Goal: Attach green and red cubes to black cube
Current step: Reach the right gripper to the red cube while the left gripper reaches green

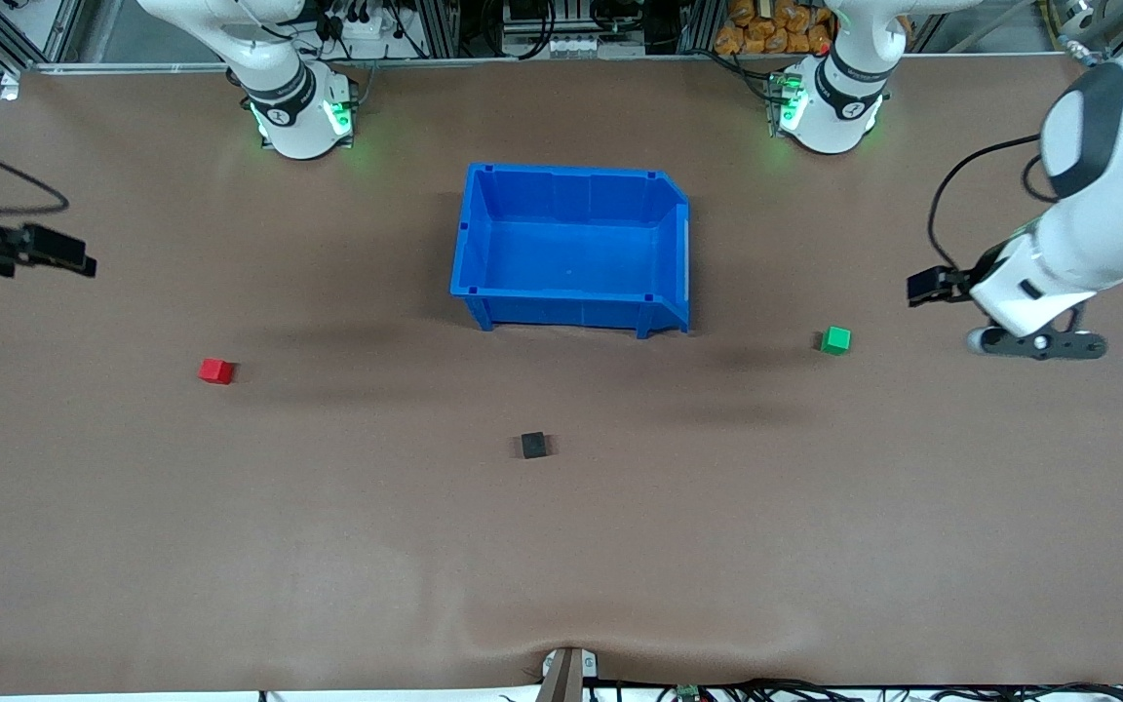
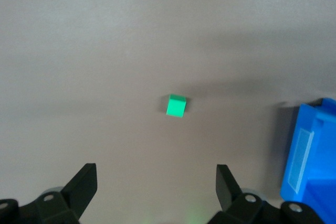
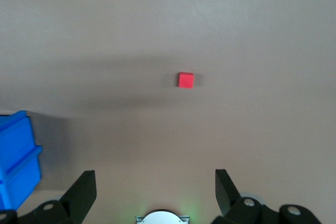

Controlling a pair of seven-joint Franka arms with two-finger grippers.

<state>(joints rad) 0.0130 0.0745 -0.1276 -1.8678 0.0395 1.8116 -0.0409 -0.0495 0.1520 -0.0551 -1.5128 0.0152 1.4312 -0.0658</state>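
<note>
- Nothing of the task is judged to be done: the three cubes are seen well apart on the brown desk (image 1: pixel 328 546), none touching another, and both attachments are left to make.
- The right end effector (image 3: pixel 152 187) is held up over the right arm's end of the desk, its fingers (image 3: pixel 81 190) spread wide apart with nothing between them; no cube is gripped.
- The red cube (image 1: pixel 215 370) is found toward the right arm's end of the desk, a small, plain, bright red block with crisp edges, resting flat and alone.
- An open blue bin (image 1: pixel 571 249), holding nothing, is set at the middle of the desk, much larger than any cube.
- The black cube (image 1: pixel 533 445) is seen nearer to the front camera than the blue bin, matte, equal in size to the coloured ones, sitting flat.
- The green cube (image 1: pixel 835 339) is placed toward the left arm's end of the desk, bright green, plain, resting flat and slightly turned.
- The left end effector (image 2: pixel 157 190) is held up in the air just beside the green cube, fingers wide apart and empty.
- A grasp of each coloured cube is judged to be needed first.
</note>
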